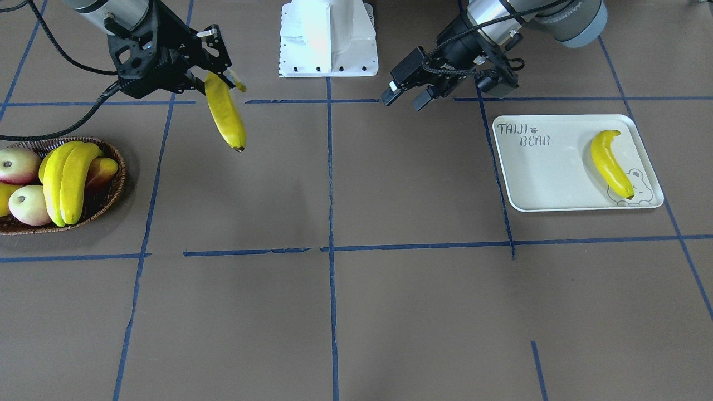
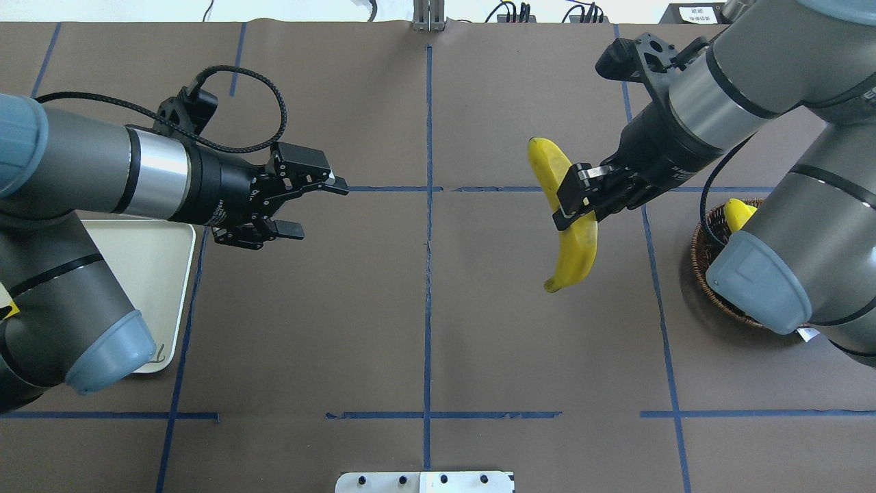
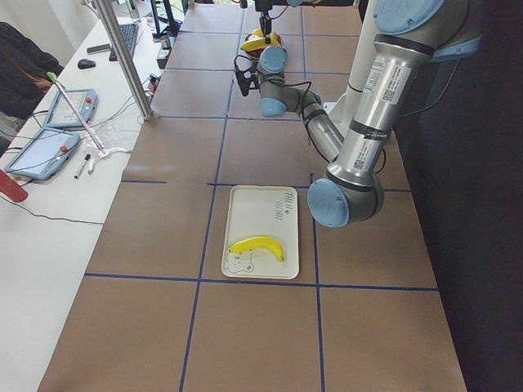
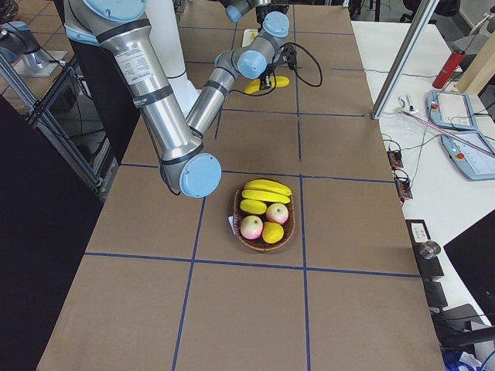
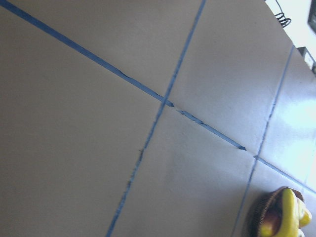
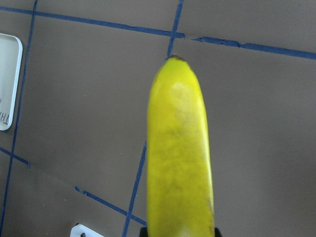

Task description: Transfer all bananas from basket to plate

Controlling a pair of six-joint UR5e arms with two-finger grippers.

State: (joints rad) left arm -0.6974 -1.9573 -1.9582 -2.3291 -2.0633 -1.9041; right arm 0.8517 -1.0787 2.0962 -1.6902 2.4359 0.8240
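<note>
Banana transfer: 1 on the plate, 1 in the air, 2 in the basket.
Overhead, left to right: plate (image 2: 174, 274), largely hidden under the left arm, its 1 banana (image 1: 610, 162) clear only from the front and left; left tool (image 2: 318, 209), fingers apart, empty, above the worktop (image 2: 424, 329); held banana (image 2: 578, 253), clamped mid-length in the right tool (image 2: 573, 204), off the worktop; basket (image 2: 705, 270), mostly covered by the right arm, 2 bananas (image 1: 64, 181) inside beside other fruit (image 1: 28, 206).
</note>
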